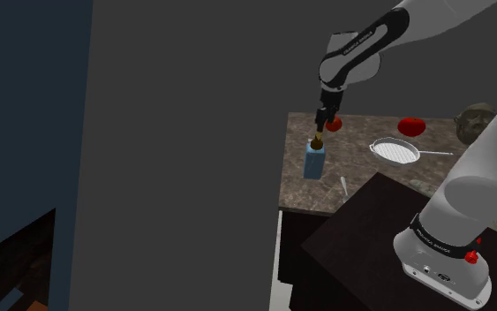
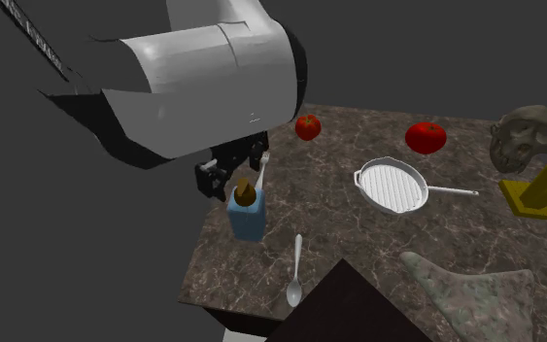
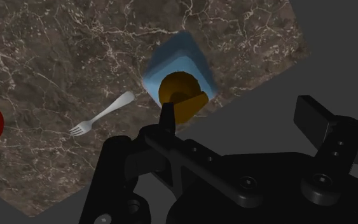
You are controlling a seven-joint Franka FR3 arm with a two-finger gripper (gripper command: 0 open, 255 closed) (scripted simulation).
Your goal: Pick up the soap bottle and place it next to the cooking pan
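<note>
At the marbled counter's (image 2: 349, 233) edge, the blue soap bottle (image 2: 247, 219) stands upright, well apart from the white cooking pan (image 2: 392, 185). Above it hangs the black gripper (image 3: 238, 113), fingers (image 3: 166, 121) spread wide and holding nothing. One appears to sit just beside the brown cap (image 3: 182, 97), though contact is hard to judge. The grasp is not yet made: next comes centring on the bottle, then closing.
</note>
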